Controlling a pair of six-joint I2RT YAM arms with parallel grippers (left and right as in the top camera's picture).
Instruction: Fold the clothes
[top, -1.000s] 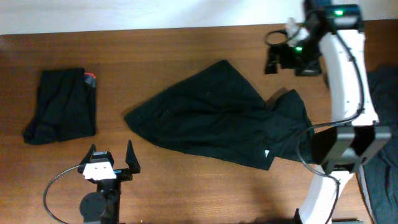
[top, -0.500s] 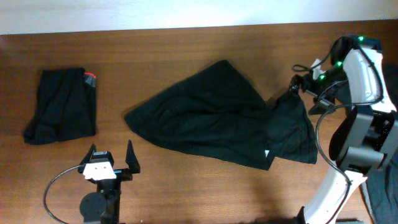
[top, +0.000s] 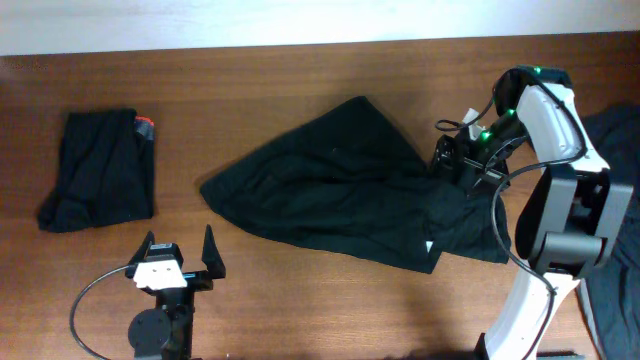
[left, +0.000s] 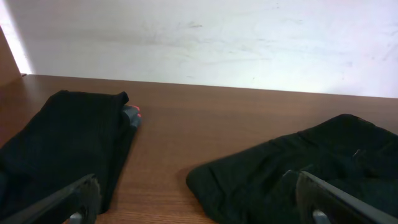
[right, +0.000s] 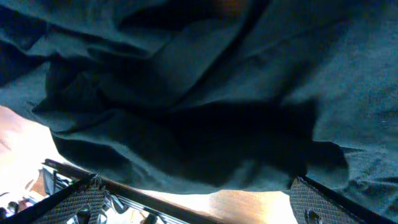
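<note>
Wooden table (top: 300, 75) beneath a pale wall (left: 199, 37) bears dark clothes (top: 330, 190); left fingers (left: 68, 199) and right fingers (right: 74, 202) both released.

We are finding no legible text, brand, number or sign in any view. We are noting a red tag (top: 146, 126) on the folded garment (top: 98, 170) at the left of the overhead frame, and a pale label (top: 429, 247) on the spread garment (top: 330, 190) toward the lower right. Both are showing too small to read.
</note>
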